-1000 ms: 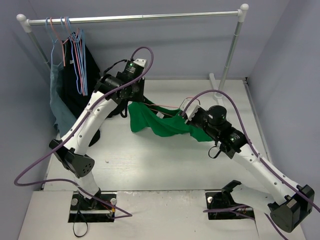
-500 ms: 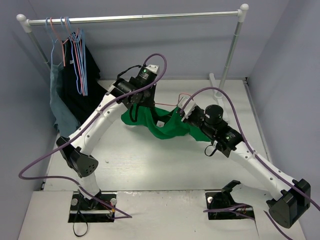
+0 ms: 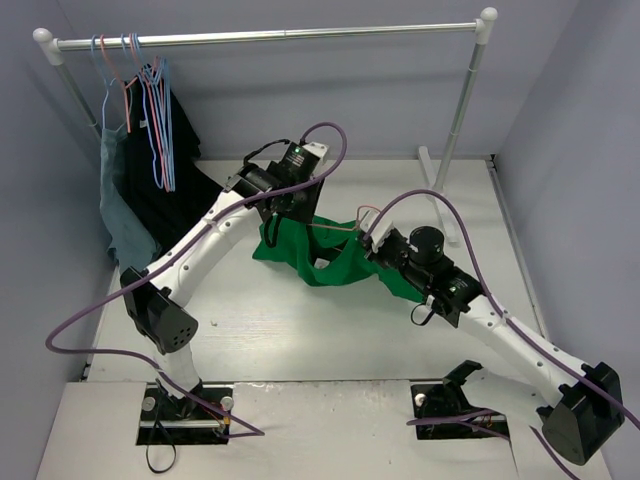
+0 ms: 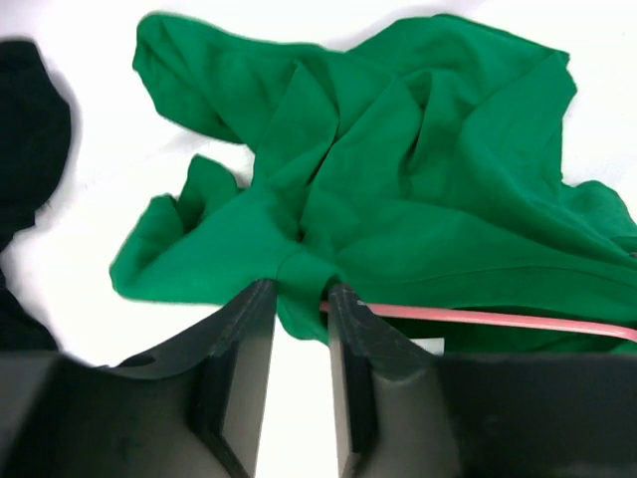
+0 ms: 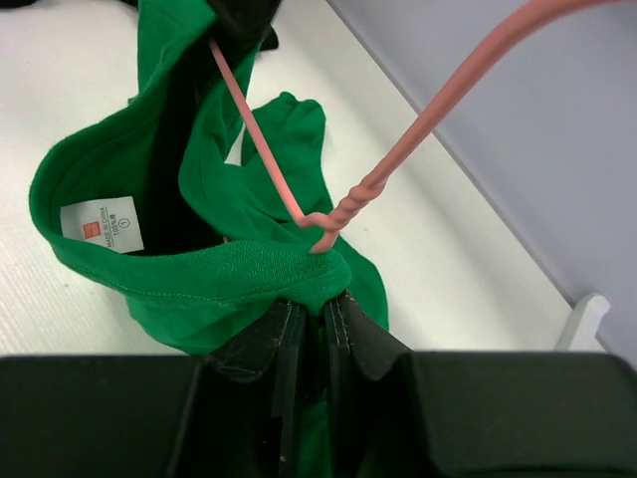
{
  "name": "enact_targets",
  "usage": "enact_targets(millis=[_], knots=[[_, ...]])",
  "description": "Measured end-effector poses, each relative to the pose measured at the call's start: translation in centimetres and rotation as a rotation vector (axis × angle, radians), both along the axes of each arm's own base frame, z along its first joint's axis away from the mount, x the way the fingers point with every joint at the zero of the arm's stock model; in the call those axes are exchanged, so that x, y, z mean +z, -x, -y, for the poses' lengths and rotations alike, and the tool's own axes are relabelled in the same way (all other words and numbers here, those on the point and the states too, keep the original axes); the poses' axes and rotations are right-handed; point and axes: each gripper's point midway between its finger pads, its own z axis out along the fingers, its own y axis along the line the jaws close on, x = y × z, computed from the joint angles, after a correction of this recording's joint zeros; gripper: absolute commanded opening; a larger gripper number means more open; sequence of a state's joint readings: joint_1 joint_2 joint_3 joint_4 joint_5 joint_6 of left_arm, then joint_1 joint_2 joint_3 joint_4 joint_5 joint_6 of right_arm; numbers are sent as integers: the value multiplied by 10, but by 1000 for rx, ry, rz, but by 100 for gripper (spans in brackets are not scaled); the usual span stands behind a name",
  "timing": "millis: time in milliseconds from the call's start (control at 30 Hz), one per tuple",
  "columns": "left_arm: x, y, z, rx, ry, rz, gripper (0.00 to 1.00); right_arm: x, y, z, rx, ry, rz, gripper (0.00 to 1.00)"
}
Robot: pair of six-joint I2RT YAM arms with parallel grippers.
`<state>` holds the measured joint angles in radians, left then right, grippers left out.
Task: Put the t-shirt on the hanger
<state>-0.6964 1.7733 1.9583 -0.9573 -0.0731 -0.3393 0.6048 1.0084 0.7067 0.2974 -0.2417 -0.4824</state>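
- The t-shirt (image 3: 322, 258) is bunched on the table (image 3: 300, 340), in front of the clothes rail (image 3: 270, 36) and below its middle. It is stretched between the two grippers.
- Its white neck label (image 5: 102, 223) faces up inside the open collar.
- The hanger (image 5: 348, 204) is threaded into the shirt. Its twisted neck comes out just above the collar hem, and its hook rises away from the table.
- The left gripper (image 4: 296, 299) has its jaws partly open and opening around a fold of the green cloth. The pink wire runs out sideways from beside one finger.
- The right gripper (image 5: 314, 304) has its jaws pinched tight on the collar hem, directly under the hanger's neck.
- At the rail's left end hang the blue wire hangers (image 3: 160, 120), a black garment (image 3: 160, 190) and a grey-blue garment (image 3: 115, 200), well apart from the shirt.
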Motion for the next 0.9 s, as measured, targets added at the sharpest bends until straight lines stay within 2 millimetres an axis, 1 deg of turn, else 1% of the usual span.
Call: enact_targets(millis=[67,100,167,200,300,367,467,567,633,700,767,800,900], knots=[[3,-2,1,-18,3,17,33,-1,2,-2,10,-12,-5,0],[5,-3,1,-26,3,24,37,-2,3,-3,17,-17,-9,0],[6,-4,2,-45,2,31,41,-3,4,-5,30,-32,-12,0],[6,-5,1,-53,0,34,45,-3,5,-6,34,-37,-14,0],[8,-7,-2,-83,-9,44,55,-6,5,-6,45,-56,-20,0],[10,-9,-5,-120,-8,49,57,-9,4,-3,43,-67,-29,0],[16,-15,-20,-160,7,50,58,-16,2,2,36,-78,-47,0],[22,-17,-46,-216,9,63,61,-16,1,4,38,-86,-54,0],[26,-12,-62,-267,1,75,61,-16,2,4,47,-91,-56,0],[27,-3,-73,-321,-14,80,61,-16,2,3,58,-96,-60,0],[27,8,-75,-396,-25,79,61,-16,4,3,71,-100,-65,0],[26,14,-72,-442,-29,77,61,-16,4,3,75,-103,-68,0],[18,23,-64,-548,-33,57,61,-17,6,1,93,-105,-76,0]])
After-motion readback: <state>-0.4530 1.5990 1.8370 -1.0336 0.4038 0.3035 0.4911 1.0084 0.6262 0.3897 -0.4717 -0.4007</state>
